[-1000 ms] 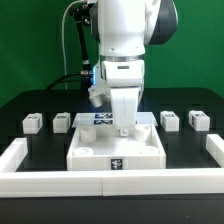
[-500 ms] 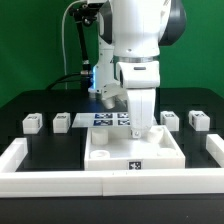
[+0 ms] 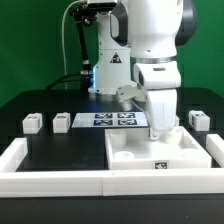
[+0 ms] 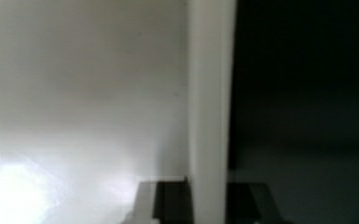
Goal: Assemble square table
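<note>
Your square tabletop (image 3: 168, 152) lies flat at the near right of the desk (image 3: 60, 146), against the white rail (image 3: 50, 181). The tool (image 3: 160, 129) is clamped on its far edge. One leg (image 3: 31, 123) stands at the far left, another leg (image 3: 198, 120) at the far right.

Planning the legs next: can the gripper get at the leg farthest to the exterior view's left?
Likely not yet: the gripper seems shut on the tabletop, though nothing stands over that leg.
</note>
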